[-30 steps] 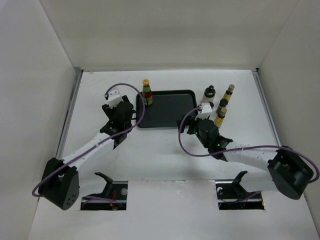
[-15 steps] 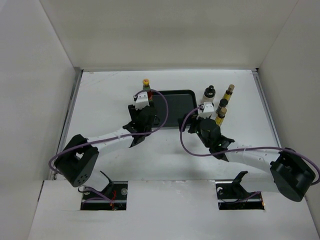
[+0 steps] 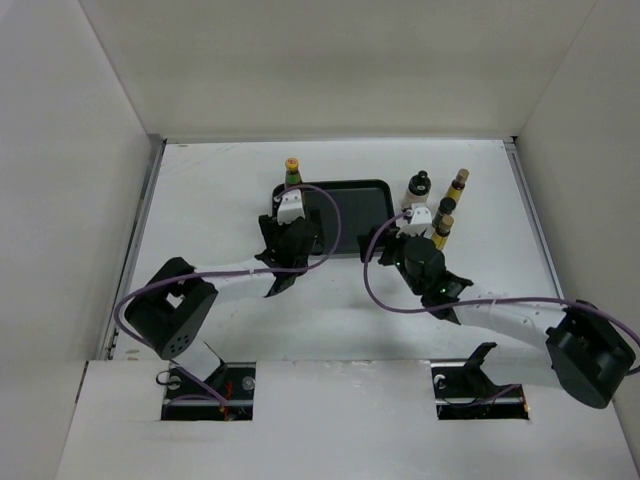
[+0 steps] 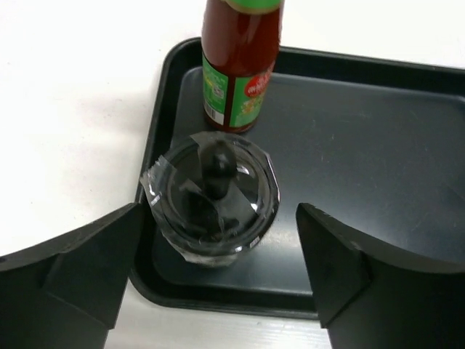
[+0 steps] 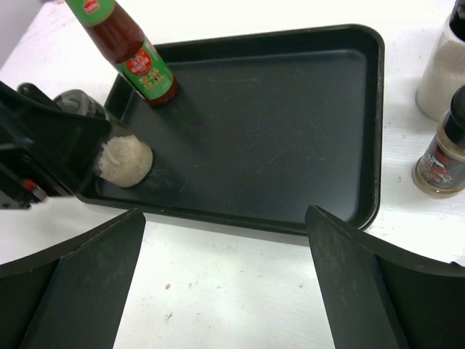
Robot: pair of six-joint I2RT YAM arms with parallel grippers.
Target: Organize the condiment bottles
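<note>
Condiment bottles [image 3: 443, 208] wait in a loose cluster on the worktop [image 3: 200, 200] just right of the black tray [image 3: 350, 210]. Among them are a white bottle [image 3: 416, 190] with a black cap, a slim yellow-filled bottle [image 3: 457, 186] and two small ones nearer the arms. From above, the red-green bottle [image 3: 292, 174] with its yellow cap stands at the tray's far left corner, and both arms reach toward the tray.

From the left wrist, a short clear bottle [image 4: 218, 193] with a dark lid stands upright in the tray's near left corner, just in front of the red-green bottle. The left pincer [image 4: 219, 212] straddles it with its jaws wide, and a gap shows on each side, so it grips nothing. This looks like the setting-down step, with two bottles now in the tray.

From the right wrist, the right pincer [image 5: 225, 214] hangs over the tray's near edge, jaws wide and nothing between them. The white bottle and a brown spice bottle [image 5: 442, 156] stand on the worktop just past the tray's right rim.

Next, I judge, the left arm should lift straight up to clear the lid. The right pincer should swing toward the nearest outside bottle, probably the brown one, and close low on its body without knocking its close neighbours.
</note>
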